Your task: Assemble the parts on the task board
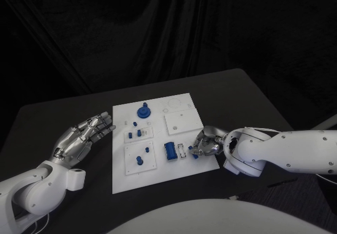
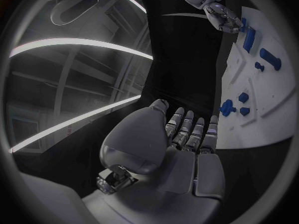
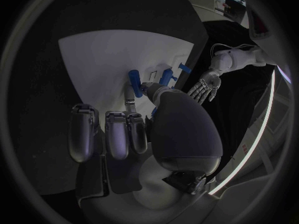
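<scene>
The white task board (image 1: pixel 184 106) lies mid-table. On it stand a round blue part (image 1: pixel 143 112), several small blue pegs (image 1: pixel 139 132) and a long blue block (image 1: pixel 170 150). My right hand (image 1: pixel 204 142) rests at the board's right edge beside the block, fingers curled in, and pinches a small blue part (image 1: pixel 191 147). In the right wrist view the thumb (image 3: pixel 156 92) lies against this small part. My left hand (image 1: pixel 84 135) hovers left of the board, fingers straight and holding nothing. The left wrist view shows that hand (image 2: pixel 184 139) short of the board (image 2: pixel 261 114).
The black table (image 1: pixel 70 109) runs round the board, with bare room on both sides and behind. A square white inset plate (image 1: pixel 182 122) and a round recess (image 1: pixel 173 104) sit on the board's far right part. A dark curtain hangs behind.
</scene>
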`<act>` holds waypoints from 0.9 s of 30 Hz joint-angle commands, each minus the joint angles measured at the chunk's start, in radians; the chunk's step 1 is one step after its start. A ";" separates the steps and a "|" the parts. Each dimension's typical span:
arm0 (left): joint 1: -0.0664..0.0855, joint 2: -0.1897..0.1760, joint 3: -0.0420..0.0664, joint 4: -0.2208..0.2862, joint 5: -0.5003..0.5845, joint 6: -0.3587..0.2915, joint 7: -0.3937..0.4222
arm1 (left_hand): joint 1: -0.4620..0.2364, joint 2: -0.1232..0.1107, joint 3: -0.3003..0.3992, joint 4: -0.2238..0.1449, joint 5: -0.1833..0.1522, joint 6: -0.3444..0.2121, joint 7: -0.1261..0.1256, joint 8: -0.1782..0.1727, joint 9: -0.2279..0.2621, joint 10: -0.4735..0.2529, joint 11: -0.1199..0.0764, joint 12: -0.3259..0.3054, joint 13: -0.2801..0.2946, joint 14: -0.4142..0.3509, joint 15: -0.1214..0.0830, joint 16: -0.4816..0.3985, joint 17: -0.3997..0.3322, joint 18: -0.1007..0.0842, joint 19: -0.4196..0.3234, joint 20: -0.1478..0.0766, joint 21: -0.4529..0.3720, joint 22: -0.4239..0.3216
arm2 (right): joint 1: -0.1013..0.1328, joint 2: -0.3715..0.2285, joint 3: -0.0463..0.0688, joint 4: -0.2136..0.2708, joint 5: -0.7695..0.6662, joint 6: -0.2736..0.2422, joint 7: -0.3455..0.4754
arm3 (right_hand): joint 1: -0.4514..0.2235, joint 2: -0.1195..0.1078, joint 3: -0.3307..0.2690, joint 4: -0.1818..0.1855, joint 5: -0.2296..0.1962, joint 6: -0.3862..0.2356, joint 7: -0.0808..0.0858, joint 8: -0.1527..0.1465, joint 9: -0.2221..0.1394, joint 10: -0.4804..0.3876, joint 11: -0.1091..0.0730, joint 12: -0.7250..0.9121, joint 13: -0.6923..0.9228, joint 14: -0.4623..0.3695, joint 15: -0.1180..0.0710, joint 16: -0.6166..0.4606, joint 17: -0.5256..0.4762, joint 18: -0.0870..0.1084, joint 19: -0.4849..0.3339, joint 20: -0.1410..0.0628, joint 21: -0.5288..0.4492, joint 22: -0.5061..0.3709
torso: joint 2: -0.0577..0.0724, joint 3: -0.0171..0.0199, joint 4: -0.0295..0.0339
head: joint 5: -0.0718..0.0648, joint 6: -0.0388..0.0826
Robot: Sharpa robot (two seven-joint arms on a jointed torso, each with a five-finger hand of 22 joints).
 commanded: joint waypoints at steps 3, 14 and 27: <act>-0.003 0.003 0.001 0.000 -0.001 0.022 0.098 | 0.013 -0.005 0.007 -0.001 0.003 -0.004 0.049 -0.005 -0.001 0.005 0.009 0.005 0.001 0.006 0.004 0.006 0.001 0.002 0.011 0.000 0.008 0.002 | 0.000 0.011 0.001 0.004 0.179 -0.071 0.083 | -0.014 0.000 0.014 -0.018 0.008 0.003 -0.004 0.003 0.006 0.106 -0.008 0.005 0.263 0.091 -0.007 0.003 0.196 -0.020 0.052 -0.008 0.003 0.218 | 0.000 -0.0001 0.0004 | 0.006 0.000; -0.009 0.000 0.001 0.000 -0.001 0.029 0.094 | 0.013 -0.005 0.007 -0.001 0.003 -0.004 0.049 -0.005 -0.001 0.005 0.009 0.005 0.001 0.006 0.004 0.006 0.001 0.002 0.011 0.000 0.008 0.002 | 0.000 0.047 0.001 -0.019 0.203 -0.095 0.105 | -0.023 0.002 0.005 -0.014 0.005 0.001 -0.005 0.002 0.005 0.106 -0.008 0.005 0.263 0.091 -0.007 0.003 0.195 -0.019 0.052 -0.008 0.003 0.218 | 0.000 -0.0001 0.0001 | 0.019 0.000; -0.016 -0.002 0.001 -0.001 -0.001 0.034 0.091 | 0.014 -0.006 0.007 -0.001 0.002 -0.006 0.050 -0.005 -0.001 0.005 0.010 0.004 0.001 0.007 0.005 0.006 0.001 0.001 0.012 0.000 0.009 0.004 | 0.000 0.070 0.001 -0.036 0.172 -0.076 0.068 | -0.044 0.007 -0.033 0.001 -0.034 -0.012 -0.001 -0.005 -0.001 0.106 -0.006 0.005 0.263 0.089 -0.005 -0.001 0.184 -0.017 0.046 -0.007 -0.008 0.213 | 0.000 -0.0001 0.0003 | 0.027 0.000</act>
